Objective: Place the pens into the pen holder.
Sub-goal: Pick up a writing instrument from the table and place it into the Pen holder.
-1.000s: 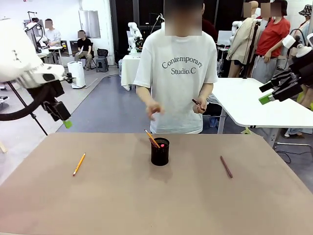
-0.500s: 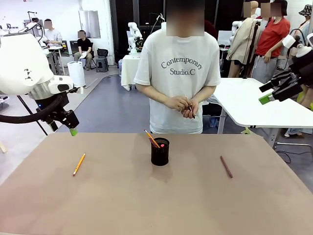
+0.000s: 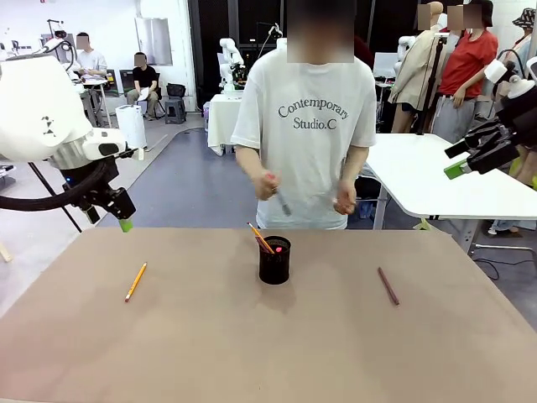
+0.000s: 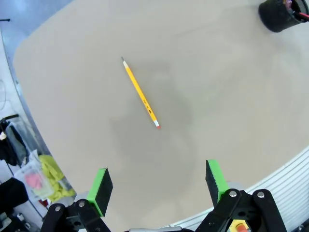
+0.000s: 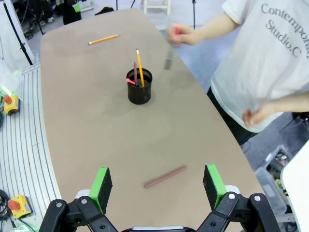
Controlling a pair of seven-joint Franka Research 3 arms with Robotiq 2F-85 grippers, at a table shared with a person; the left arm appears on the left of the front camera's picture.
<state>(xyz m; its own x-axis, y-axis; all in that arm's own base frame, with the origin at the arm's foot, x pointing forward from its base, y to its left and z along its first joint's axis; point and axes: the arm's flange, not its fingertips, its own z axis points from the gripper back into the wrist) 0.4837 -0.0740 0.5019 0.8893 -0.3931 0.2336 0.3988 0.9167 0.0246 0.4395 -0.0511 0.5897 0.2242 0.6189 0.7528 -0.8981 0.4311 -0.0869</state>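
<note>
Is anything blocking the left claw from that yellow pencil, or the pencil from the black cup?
Nothing visible: only air separates the open left gripper from the yellow wooden pencil, and bare tan tabletop runs to the black mesh cup.

A grey-blue floor [image 3: 189, 189] lay beyond the brown table [image 3: 252, 353], with a white table [image 3: 419, 172] at right and a cloth-draped table [image 3: 221, 117] farther back.

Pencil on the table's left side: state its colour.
The pencil is yellow-orange, reddish at one end; best seen in the left wrist view.
</note>
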